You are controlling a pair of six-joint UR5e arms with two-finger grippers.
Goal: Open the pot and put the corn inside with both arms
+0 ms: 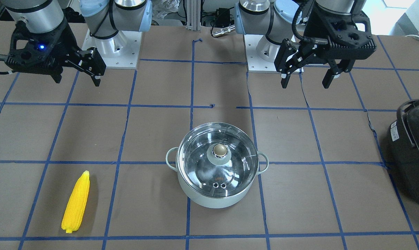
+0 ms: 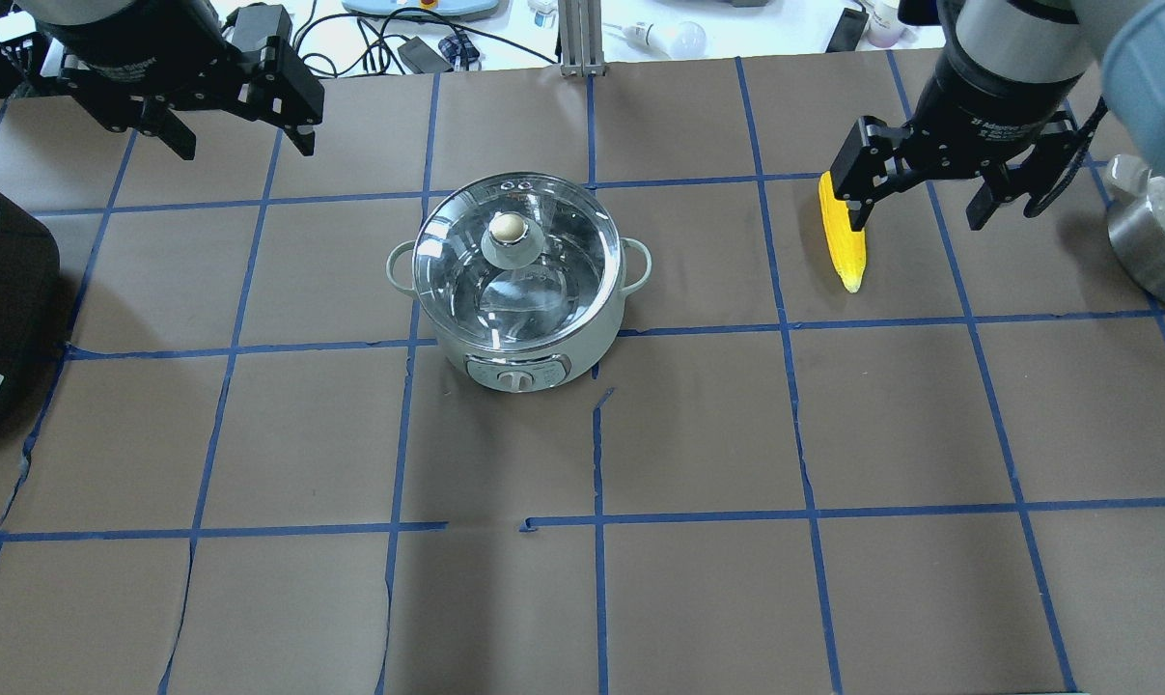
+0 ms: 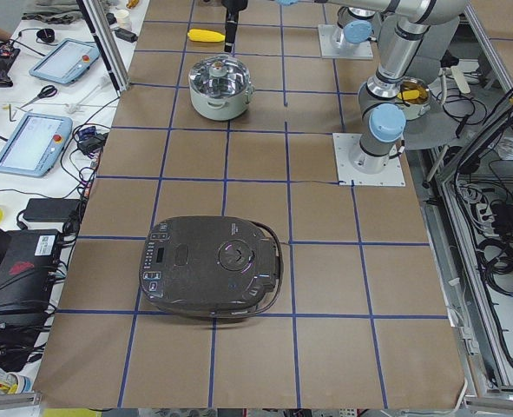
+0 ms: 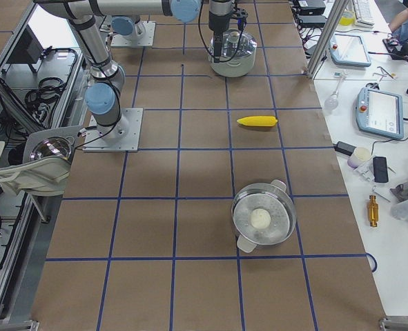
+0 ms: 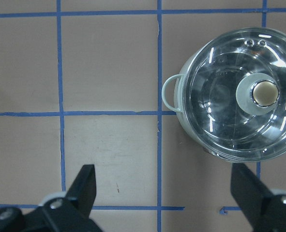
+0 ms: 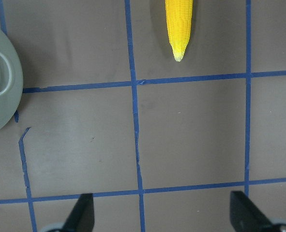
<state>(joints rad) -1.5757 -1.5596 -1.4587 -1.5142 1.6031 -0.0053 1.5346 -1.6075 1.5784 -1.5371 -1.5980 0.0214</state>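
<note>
**Tabletop stock: pot lidded, corn outside, both claws empty**

- Table [image 1: 91,135]: brown surface gridded with blue tape [image 1: 192,83].
- Pot [image 1: 216,199]: pale mint-green, standing upright near the middle of the table, a loop handle on either side. A dial on its wall faces the robot.
- Lid [image 1: 239,163]: clear glass, seated on the pot's rim, with a beige knob [image 1: 219,150] at its centre. The steel interior shows through it.
- Corn [image 1: 76,203]: yellow cob lying flat on the table, well apart from the pot on the robot's right, with its pointed tip towards the robot.
- Left gripper [image 1: 305,82]: raised above the table, back from the pot towards the robot's side. Its fingers are spread wide and hold nothing.
- Right gripper [image 2: 917,217]: raised, fingers spread wide, nothing between them. In the overhead view one finger overlaps the corn's thick end; it appears to hang above the cob, not touch it.
- Black appliance [image 1: 412,149]: large, at the table's end on the robot's left, well apart from the pot.
</note>
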